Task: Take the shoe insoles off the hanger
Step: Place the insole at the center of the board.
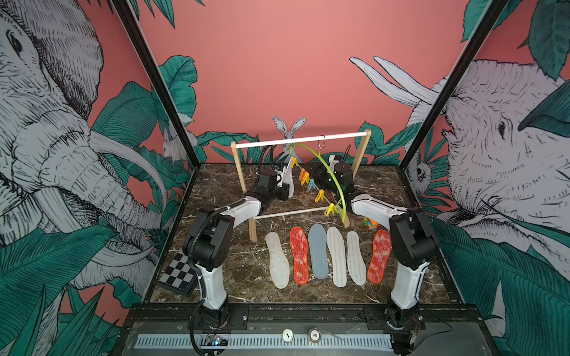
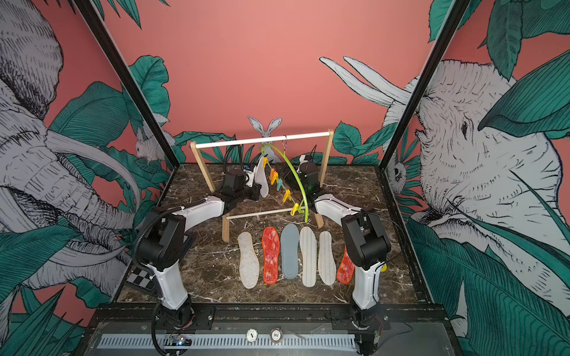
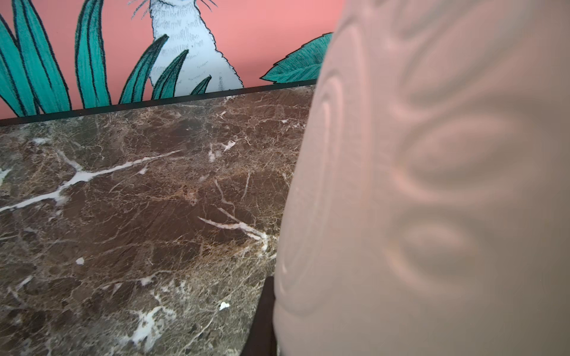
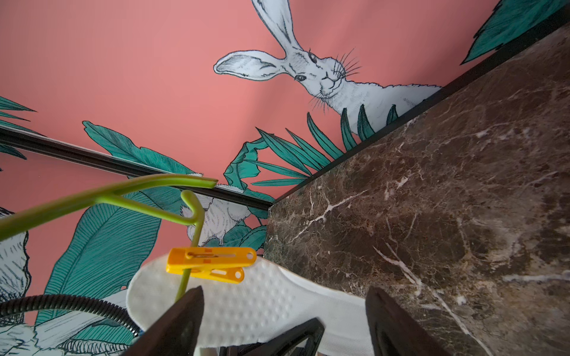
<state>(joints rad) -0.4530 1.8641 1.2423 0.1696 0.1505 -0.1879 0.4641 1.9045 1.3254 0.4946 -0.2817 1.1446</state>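
while the left gripper (image 1: 286,189) is clamped on the one insole (image 4: 246,305) left hanging, long axis down, from the hanger's (image 4: 108,194) far peg (image 4: 212,265), the right gripper (image 4: 283,291) gapes empty right beside that peg, nearer it; six insoles (image 1: 317,249) lie on the table (image 1: 240,271).
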